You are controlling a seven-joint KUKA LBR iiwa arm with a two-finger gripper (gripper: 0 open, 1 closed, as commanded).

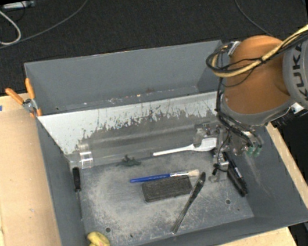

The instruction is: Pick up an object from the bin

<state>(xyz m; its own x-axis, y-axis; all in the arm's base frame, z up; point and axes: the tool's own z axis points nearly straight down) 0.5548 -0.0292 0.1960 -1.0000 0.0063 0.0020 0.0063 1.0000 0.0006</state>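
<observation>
While the gripper (227, 165) hangs low at the right end of the grey metal bin (135, 81), most of the nearest things lie to its left in the view.
A white plastic fork (185, 149) and a blue-handled brush (163, 176) run left to right, their near ends just beside it. A thin black rod (189, 203) slants away down-left. Whether the gripper is parted or closed cannot be told.

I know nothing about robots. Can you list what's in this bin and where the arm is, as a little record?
Place: grey metal bin
Gripper: low at the bin's right side
Nearest it: white plastic utensil, blue-handled brush, black pen-like object
Middle: dark rectangular block, slanting black stick
Back wall: clear tube
Front left corner: yellow rubber duck
Holding anything: cannot tell
</observation>
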